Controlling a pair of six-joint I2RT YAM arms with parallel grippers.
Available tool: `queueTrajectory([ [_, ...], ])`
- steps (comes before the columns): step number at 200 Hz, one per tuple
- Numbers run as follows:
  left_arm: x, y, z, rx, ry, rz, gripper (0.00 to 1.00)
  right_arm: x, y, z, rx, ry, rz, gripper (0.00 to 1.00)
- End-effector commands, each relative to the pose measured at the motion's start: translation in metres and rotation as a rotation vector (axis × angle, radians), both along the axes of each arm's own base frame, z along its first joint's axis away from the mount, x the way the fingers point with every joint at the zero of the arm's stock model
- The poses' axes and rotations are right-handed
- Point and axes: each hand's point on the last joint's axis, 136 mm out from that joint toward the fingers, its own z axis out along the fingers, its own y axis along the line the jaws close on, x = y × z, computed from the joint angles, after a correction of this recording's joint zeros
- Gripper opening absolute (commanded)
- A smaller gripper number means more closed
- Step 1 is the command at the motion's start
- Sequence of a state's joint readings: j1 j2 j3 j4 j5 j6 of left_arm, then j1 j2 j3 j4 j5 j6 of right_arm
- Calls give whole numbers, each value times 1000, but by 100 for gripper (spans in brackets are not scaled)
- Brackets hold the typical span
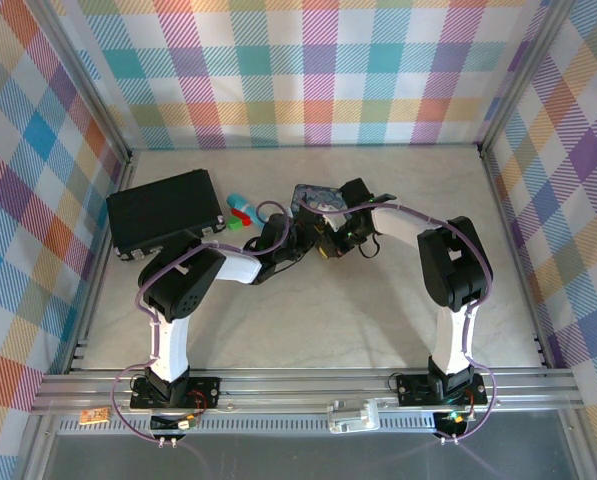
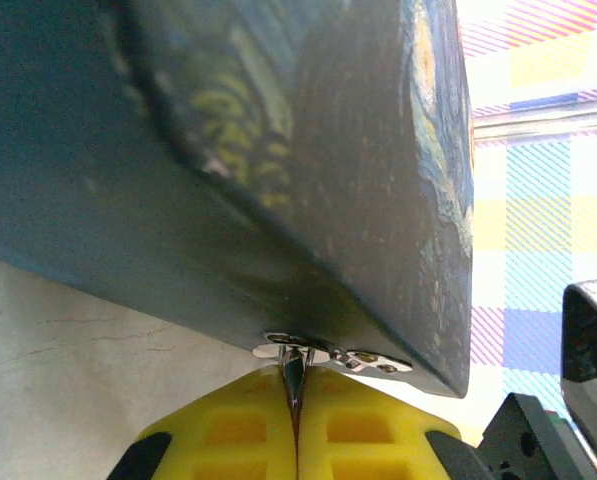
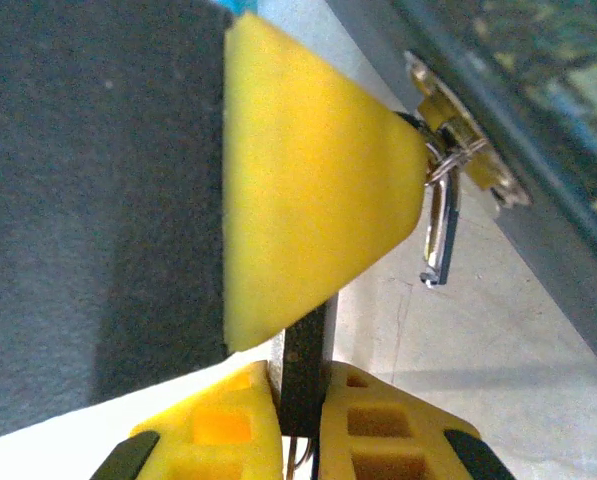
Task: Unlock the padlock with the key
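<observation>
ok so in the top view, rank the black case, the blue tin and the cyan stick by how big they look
1. black case, clearly the largest
2. blue tin, partly covered, so probably bigger than the bit that shows
3. cyan stick, smallest

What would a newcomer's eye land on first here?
Both arms meet mid-table at the blue painted tin, right of a black case. The left gripper is shut on a thin metal piece at the tin's hasp; the right gripper clamps a small dark piece, the padlock's silver shackle dangling close by.
</observation>
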State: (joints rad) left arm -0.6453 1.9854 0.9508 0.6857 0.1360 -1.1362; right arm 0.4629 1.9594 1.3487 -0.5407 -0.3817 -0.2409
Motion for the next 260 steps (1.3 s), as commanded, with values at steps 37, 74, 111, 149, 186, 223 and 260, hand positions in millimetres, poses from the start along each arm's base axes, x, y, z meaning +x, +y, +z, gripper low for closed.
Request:
queueTrajectory([
  [37,1,-3,-9,5,-11,3,0,6,-12,53,97,16,-336,50],
  [74,1,-2,-7,9,-21,1,0,16,-54,82,140,-23,-622,75],
  [111,0,2,-10,10,-27,14,0,57,-87,93,149,-91,-782,90],
  [149,2,2,-10,16,-29,18,0,101,-74,73,157,-75,-811,90],
  [186,2,8,-9,32,-40,40,0,116,-58,58,234,-24,-843,86],
  [223,5,15,-11,41,-40,85,0,110,-72,29,181,53,-982,78],
  [260,12,26,-7,41,-70,163,0,85,-97,8,101,68,-1123,71],
])
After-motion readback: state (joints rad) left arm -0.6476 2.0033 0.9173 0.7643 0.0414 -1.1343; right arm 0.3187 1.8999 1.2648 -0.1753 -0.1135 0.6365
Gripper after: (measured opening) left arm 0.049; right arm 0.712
